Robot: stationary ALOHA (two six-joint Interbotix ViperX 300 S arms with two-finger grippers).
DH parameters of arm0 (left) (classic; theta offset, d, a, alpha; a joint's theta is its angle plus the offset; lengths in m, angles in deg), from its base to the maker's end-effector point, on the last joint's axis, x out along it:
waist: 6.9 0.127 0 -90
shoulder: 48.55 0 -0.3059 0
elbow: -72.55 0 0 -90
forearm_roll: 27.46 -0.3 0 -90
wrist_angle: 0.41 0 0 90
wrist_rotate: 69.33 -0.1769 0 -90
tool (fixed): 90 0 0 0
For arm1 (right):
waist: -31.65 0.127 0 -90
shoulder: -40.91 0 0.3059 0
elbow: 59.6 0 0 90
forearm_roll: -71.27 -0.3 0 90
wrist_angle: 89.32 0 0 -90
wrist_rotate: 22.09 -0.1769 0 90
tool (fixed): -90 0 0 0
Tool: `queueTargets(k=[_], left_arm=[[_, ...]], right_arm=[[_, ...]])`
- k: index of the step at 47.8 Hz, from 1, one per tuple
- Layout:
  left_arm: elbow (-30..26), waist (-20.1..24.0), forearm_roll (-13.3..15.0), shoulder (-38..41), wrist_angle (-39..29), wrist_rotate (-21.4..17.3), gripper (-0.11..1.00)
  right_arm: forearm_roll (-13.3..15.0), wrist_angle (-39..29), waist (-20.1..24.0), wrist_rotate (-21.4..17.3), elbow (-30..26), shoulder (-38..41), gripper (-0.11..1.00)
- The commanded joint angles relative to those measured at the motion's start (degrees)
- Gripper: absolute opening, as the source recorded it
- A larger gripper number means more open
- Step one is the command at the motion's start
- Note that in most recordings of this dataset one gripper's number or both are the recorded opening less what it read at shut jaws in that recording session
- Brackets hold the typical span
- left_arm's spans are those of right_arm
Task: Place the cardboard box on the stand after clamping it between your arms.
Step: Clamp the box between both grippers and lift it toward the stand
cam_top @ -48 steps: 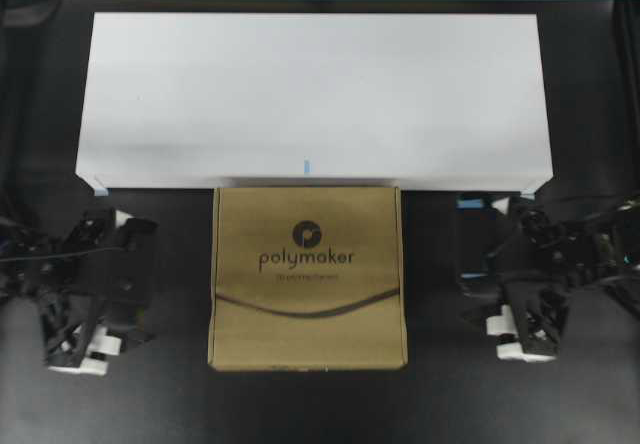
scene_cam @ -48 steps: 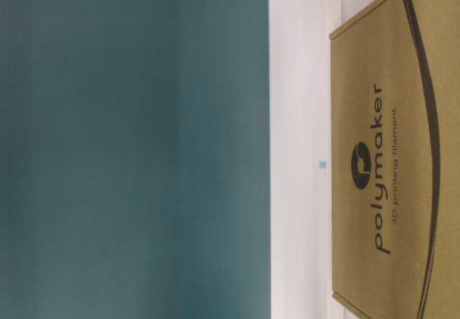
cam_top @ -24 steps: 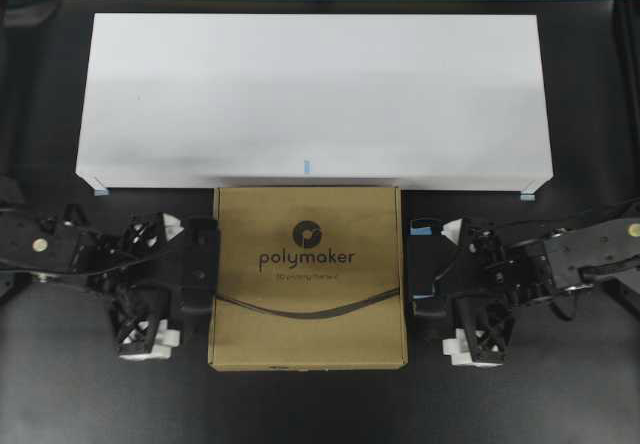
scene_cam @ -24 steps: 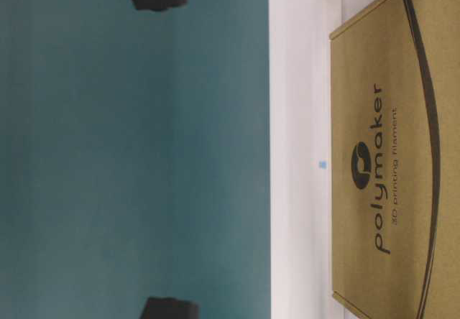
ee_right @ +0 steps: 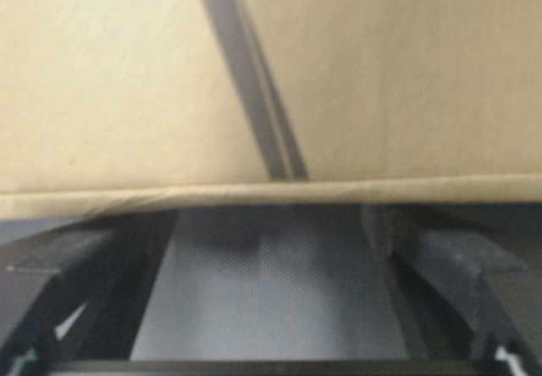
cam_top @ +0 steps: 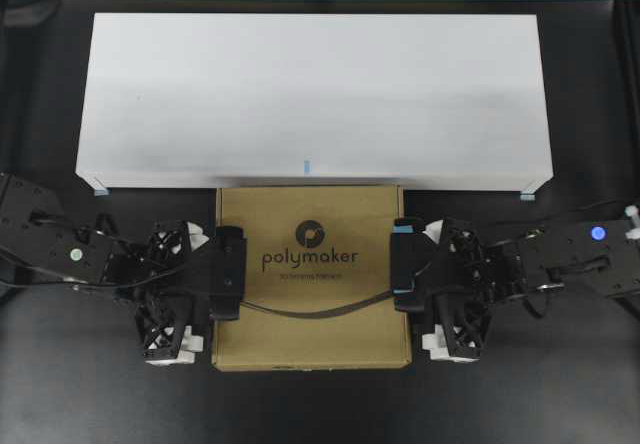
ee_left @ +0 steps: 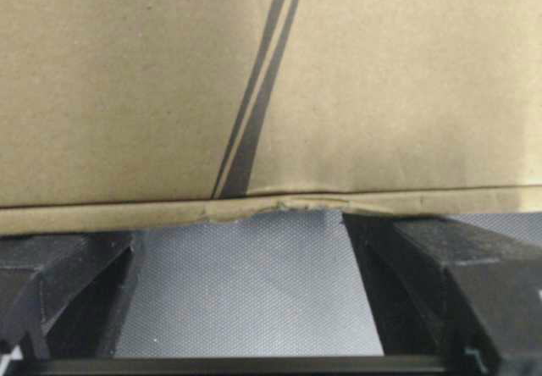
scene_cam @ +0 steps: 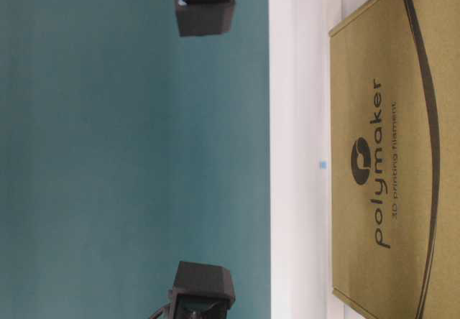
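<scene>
The flat brown cardboard box (cam_top: 312, 276) lies on the dark desk (cam_top: 320, 404), just before the wide white stand (cam_top: 314, 94). Left hand (cam_top: 226, 273) and right hand (cam_top: 405, 270), both spread wide and released, flank the box's sides.

Pretty plain setup here. The bench (cam_top: 310, 404) is matte black, with a fine woven-looking grey texture up close in the wrist views. A flat teal wall (scene_cam: 129, 154) runs behind it, showing as a thin strip at 12 o'clock in the overhead view. The light is soft and even, with no hard shadows.
</scene>
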Motion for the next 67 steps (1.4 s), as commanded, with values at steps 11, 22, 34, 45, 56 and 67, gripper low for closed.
queueTargets(k=[11,22,34,45,56,67], left_arm=[[-2.11,0.7,-0.09,0.35,0.62,-0.7,0.84],[-2.9,0.7,-0.18,-0.35,0.26,-1.23,0.84],[-3.78,0.7,-0.18,-3.69,-2.11,-3.34,0.83],[-7.65,0.7,-0.18,-6.5,-10.2,-5.45,0.83],[-13.71,1.23,-0.18,-10.2,-20.74,-5.45,0.83],[-19.07,4.39,-0.18,-11.95,-29.44,-5.71,0.83]], right_arm=[[0.18,1.93,-1.41,0.88,-3.08,2.55,0.84],[0.26,1.67,-1.23,1.14,-4.48,2.11,0.84],[2.99,-2.99,-0.53,1.23,-6.86,1.14,0.84],[5.01,-11.6,-0.09,0.7,-10.37,-2.37,0.84],[5.01,-22.59,-0.44,0.26,-15.73,-9.49,0.84],[5.01,-26.89,-2.64,0.62,-17.75,-12.22,0.84]])
